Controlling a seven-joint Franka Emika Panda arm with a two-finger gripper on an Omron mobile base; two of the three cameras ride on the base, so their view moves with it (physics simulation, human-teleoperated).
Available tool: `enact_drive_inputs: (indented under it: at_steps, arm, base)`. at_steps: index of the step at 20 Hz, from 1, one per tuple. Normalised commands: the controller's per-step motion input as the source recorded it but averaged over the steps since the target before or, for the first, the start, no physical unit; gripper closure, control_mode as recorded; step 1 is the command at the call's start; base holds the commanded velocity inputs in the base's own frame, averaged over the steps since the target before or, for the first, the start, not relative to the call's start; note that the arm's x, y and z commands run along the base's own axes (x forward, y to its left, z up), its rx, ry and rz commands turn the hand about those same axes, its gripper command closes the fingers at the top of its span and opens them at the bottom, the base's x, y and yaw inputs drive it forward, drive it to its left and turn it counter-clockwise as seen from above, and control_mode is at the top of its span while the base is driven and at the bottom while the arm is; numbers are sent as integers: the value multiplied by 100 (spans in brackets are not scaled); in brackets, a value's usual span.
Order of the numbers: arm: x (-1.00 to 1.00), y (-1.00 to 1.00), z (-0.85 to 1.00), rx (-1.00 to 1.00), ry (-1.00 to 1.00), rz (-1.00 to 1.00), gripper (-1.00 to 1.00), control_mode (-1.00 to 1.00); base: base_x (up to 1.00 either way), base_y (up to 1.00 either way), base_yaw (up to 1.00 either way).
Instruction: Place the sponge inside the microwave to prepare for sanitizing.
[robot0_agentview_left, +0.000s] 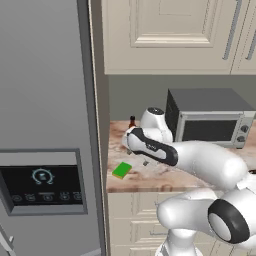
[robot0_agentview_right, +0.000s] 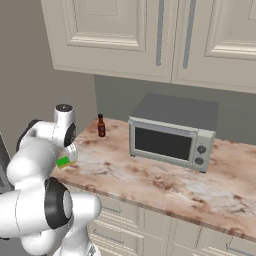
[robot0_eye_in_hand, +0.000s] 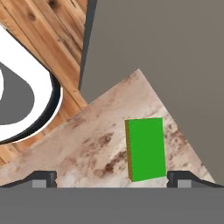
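Note:
The sponge (robot0_agentview_left: 121, 170), a small bright green block with a yellow edge, lies flat on the marble counter (robot0_agentview_left: 160, 177) near its front left corner, next to the fridge side. From the right base camera the sponge (robot0_agentview_right: 62, 161) peeks out beside the arm. My gripper (robot0_agentview_left: 145, 161) hangs a little above the counter, just right of the sponge and apart from it. In the hand view the sponge (robot0_eye_in_hand: 146, 148) lies just ahead of the gripper (robot0_eye_in_hand: 111, 179), toward its right finger, and the fingers stand wide apart with nothing between them. The microwave is at the back of the counter.
A tall grey fridge (robot0_agentview_left: 45, 125) with a dark panel walls off the counter's left end. The small grey countertop microwave stands at the back, a dark brown bottle (robot0_agentview_right: 101, 125) to its left. Beige cabinets (robot0_agentview_right: 150, 35) hang overhead.

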Motion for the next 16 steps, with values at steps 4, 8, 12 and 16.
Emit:
enact_drive_inputs:
  at_steps: [4,8,12,16]
  arm:
    - [40,3,-22,0,2,0,-100,-100]
    - [31,18,-27,0,8,0,-100,-100]
    - [24,22,-27,0,12,0,-100,-100]
    - [27,8,-19,0,16,0,-100,-100]
  base:
    - [0,0,0]
    - [0,0,0]
    - [0,0,0]
    - [0,0,0]
